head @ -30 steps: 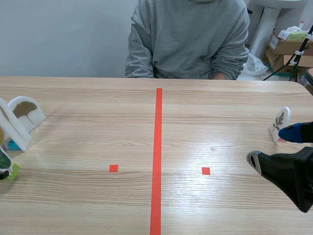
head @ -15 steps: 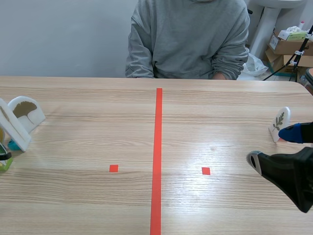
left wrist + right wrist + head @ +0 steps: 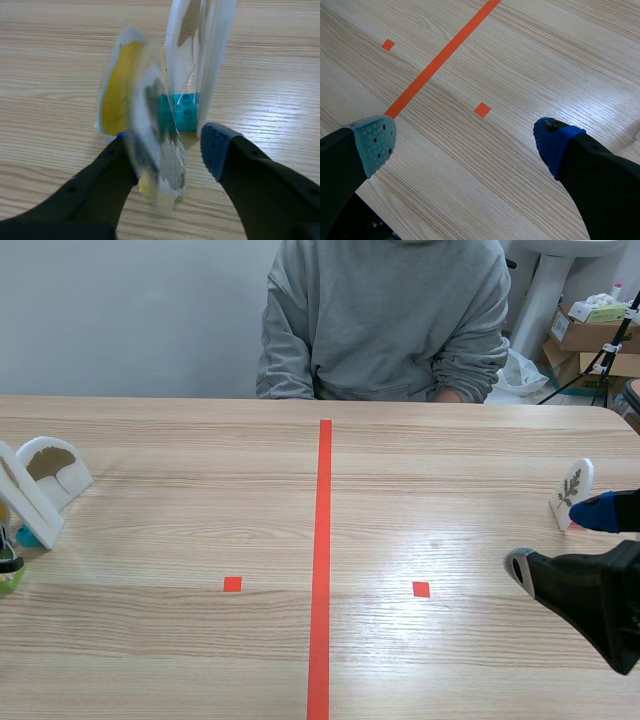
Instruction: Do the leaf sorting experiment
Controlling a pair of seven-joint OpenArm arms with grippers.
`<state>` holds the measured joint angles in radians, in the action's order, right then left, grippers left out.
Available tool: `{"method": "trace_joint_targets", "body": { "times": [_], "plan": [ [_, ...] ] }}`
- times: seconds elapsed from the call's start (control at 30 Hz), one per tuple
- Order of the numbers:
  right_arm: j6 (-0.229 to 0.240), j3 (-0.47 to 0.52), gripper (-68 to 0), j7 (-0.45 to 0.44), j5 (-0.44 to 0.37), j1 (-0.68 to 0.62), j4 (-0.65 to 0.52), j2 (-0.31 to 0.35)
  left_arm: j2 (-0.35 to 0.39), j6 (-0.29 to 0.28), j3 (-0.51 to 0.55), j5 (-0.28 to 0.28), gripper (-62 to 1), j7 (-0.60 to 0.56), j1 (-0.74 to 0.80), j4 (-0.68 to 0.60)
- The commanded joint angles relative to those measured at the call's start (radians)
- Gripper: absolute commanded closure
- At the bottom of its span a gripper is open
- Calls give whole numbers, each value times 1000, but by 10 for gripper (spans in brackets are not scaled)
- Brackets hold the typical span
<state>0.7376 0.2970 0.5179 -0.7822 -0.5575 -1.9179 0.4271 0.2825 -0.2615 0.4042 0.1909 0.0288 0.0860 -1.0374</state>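
Observation:
In the left wrist view a clear laminated leaf card (image 3: 159,150), blurred, stands between the fingers of my left gripper (image 3: 167,145). It touches the left finger, and a gap separates it from the right pad (image 3: 214,145), so the gripper is open. Just ahead are a yellow leaf card (image 3: 117,95), two upright white cards (image 3: 212,55) and a teal block (image 3: 186,112). In the scene view this cluster sits at the table's far left, beside a ginkgo leaf card (image 3: 52,465). My right gripper (image 3: 560,540) hovers open and empty at the right, near a fern-like leaf card (image 3: 572,488).
A person in a grey sweatshirt (image 3: 385,320) sits across the table. An orange-red tape line (image 3: 322,560) splits the wooden table (image 3: 200,510), with a small square on each side. Cardboard boxes (image 3: 590,335) stand off the table at the back right.
My left gripper carried the green-based card away from the front edge toward the cards at the far left. The right arm has not moved.

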Motion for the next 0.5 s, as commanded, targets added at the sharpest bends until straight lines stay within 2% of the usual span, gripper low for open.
{"method": "trace_joint_targets", "body": {
  "times": [0.0, 0.2, 0.27, 0.47],
  "plan": [
    [8, 9, -560, -15, -7, 9, -7, 16, 9, 5, 0, 6, -314, -13, -2, -22],
    [8, 9, -560, -14, -7, 9, -7, 16, 9, 4, 0, 7, -571, -44, 9, -22],
    [8, 9, -560, -14, -7, 9, -7, 16, 9, 1, 0, 7, -623, -60, 19, -28],
    [8, 9, -560, -14, -7, 9, -7, 16, 9, 1, 41, 19, -623, -65, 103, -109]
  ]
}}
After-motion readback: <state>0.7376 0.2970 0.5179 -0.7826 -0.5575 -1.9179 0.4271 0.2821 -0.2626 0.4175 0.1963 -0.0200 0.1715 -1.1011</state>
